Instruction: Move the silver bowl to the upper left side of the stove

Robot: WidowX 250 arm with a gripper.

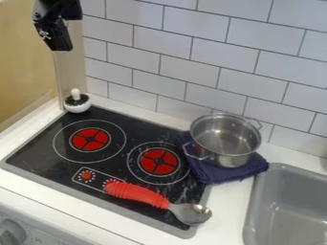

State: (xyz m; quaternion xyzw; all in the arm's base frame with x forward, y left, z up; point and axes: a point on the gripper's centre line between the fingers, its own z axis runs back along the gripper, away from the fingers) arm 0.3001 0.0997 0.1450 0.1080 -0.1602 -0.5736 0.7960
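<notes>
Wall [198, 45]: pale tiles, dark joints, rising behind the stove. Counter [226, 203]: white, framing the stove. Stove [144, 125]: glossy black top, grey front rim, the landmark for every entry here. Sink [275, 168]: grey basin to the right of the stove. Silver bowl [224, 155]: shiny metal, pot-shaped, two loop handles, upright beside the stove's right edge towards the back; rests on the cloth. Spoon [137, 193]: red ribbed handle, metal head, laid slantwise over the stove's front right part, head nearest the front right corner. Cloth [217, 175]: navy, folded, under the bowl, partly over the stove's right edge and partly on the counter.

Gripper [59, 42]: black, hanging high above the stove's back left corner, well apart from the bowl, which lies to its right and much lower, by the right edge of the stove. Whether it is parted or closed, I cannot tell from here.

Burners, two, red, ringed in white: one [90, 139] on the stove's left half, one [158, 161] on its right half. Small lidded pot [77, 102]: white body, dark top, white knob, at the stove's back left corner.
</notes>
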